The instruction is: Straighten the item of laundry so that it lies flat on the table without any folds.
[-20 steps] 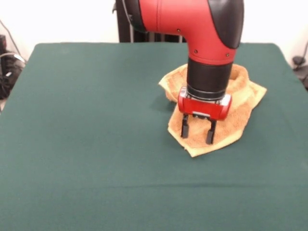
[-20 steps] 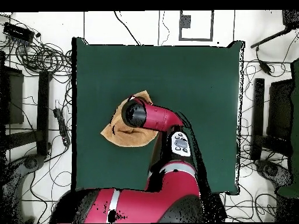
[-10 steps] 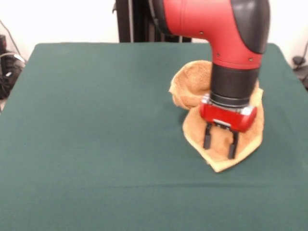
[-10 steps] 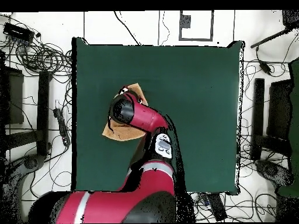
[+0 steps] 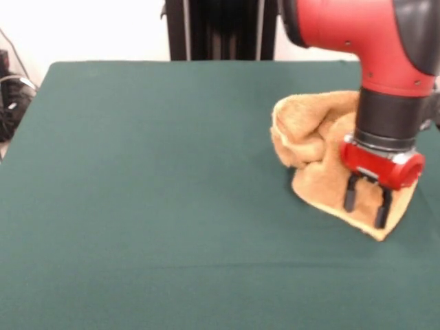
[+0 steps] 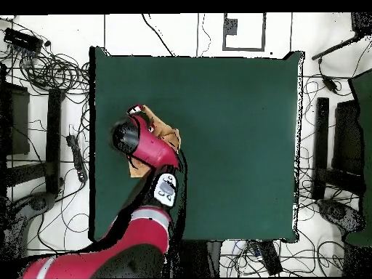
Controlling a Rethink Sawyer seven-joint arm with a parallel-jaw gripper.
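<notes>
The table (image 5: pixel 151 192) fills most of the front view, its dark green top bare except at the right side, where everything else is gathered. In the overhead view the same green rectangle (image 6: pixel 232 131) sits among cables and stands on a pale floor.

The arm (image 5: pixel 371 41) comes down from the top right of the front view — a thick red elbow, then a black wrist section pointing nearly straight down, tilted slightly. From above, the arm (image 6: pixel 149 149) reaches from the picture's bottom up toward the table's left edge, its round black end facing the camera.

There are no containers here.

The towel (image 5: pixel 313 137) lies bunched on the table near its right edge in the front view: a rumpled hump of orange-tan folds at the back, and a flatter flap spreading forward to a point at the lower right. In the overhead view only part of it (image 6: pixel 168 134) shows beside the arm, the rest hidden beneath.

The gripper (image 5: pixel 365 205) hangs below its red housing, its two black fingers (image 5: pixel 350 196) spread apart with a clear gap between them — released, clasping nothing. Their tips stand on or just over the towel's flat front flap; whether they touch the cloth cannot be told.
</notes>
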